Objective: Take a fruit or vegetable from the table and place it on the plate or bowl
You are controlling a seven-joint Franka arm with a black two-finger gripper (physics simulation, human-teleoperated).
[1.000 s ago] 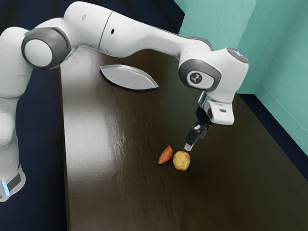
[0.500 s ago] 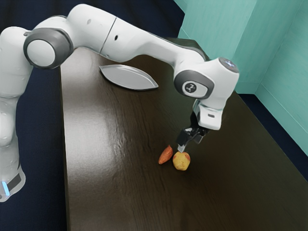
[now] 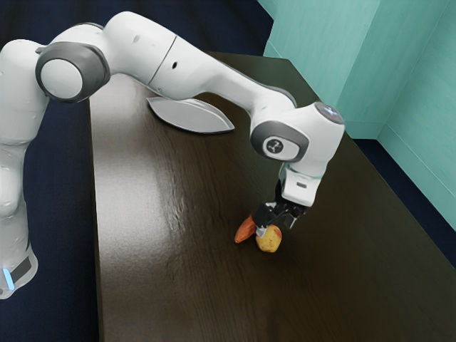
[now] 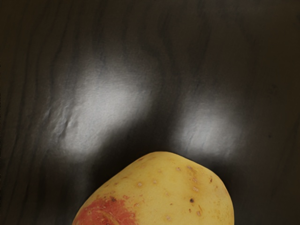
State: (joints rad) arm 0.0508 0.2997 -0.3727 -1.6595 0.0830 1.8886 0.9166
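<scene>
Exterior view: your hand (image 3: 274, 222) hung released, straddling the yellow fruit (image 3: 269, 241) on the counter (image 3: 164, 214); the plate (image 3: 191, 115) lay well apart from that fruit. Wrist view: the yellow fruit (image 4: 159, 192) lay just under the hand. You had yet to grasp, lift and place it.

Dark, glossy wooden table (image 3: 164, 214). A grey plate (image 3: 192, 117) lies by the tabletop's far edge, near the corner at the exterior view's left. Mid-tabletop, a yellow fruit (image 3: 270, 244) with a red patch lies just beside an orange vegetable (image 3: 244, 229), both well apart from the plate.
</scene>
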